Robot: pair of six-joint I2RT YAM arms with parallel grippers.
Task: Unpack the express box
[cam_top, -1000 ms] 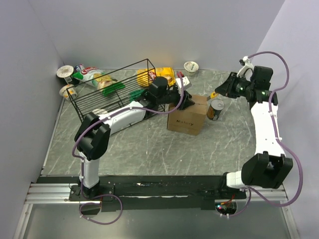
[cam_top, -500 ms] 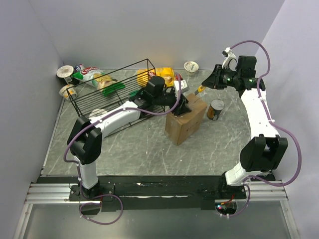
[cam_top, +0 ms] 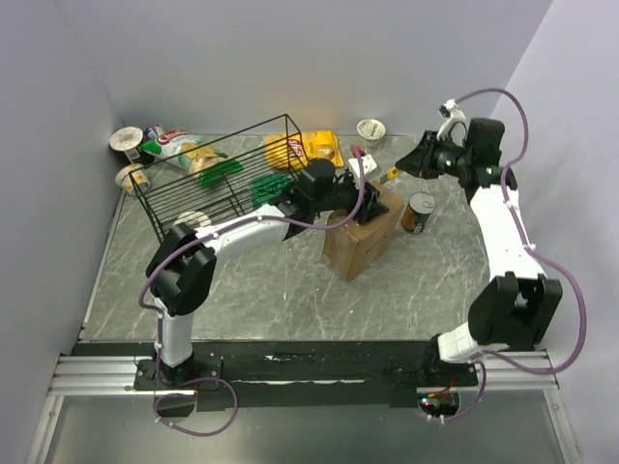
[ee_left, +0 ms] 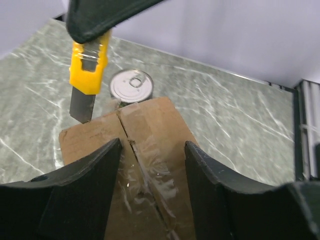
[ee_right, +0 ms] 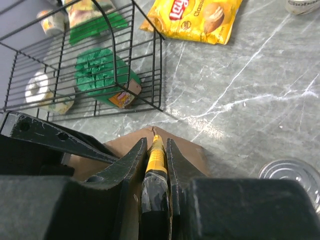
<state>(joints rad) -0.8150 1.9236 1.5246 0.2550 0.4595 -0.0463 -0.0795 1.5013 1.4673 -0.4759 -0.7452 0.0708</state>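
A metal rail (cam_top: 106, 372) runs along the near edge, and both arms are bolted to it. Beyond it lies the counter (cam_top: 290, 290), a grey-green slab with pale marble veins. Plain pale walls (cam_top: 319, 58) close it in on the left, right and far sides.

The box (cam_top: 353, 253) stands near the middle of the counter, turned with one corner toward the arms. It is plain brown cardboard. Its top flaps meet in a seam covered by shiny clear tape that is wrinkled along the join.

The left pincer (ee_left: 152, 147) sits on the box top with its jaws open, one black finger on each side of the seam. The right pincer (ee_right: 156, 142) is clamped on a yellow knife (ee_left: 89, 70). The grey blade points down at the far edge of the box top, just beside the seam.

A tin can (cam_top: 419, 211) stands just beyond the box on its right. On the left a black wire basket (cam_top: 218, 174) lies with a green packet (ee_right: 100, 75) inside. A yellow chip bag (cam_top: 309, 148) lies behind the basket. Round cups (cam_top: 126, 140) and another snack bag fill the far-left corner.
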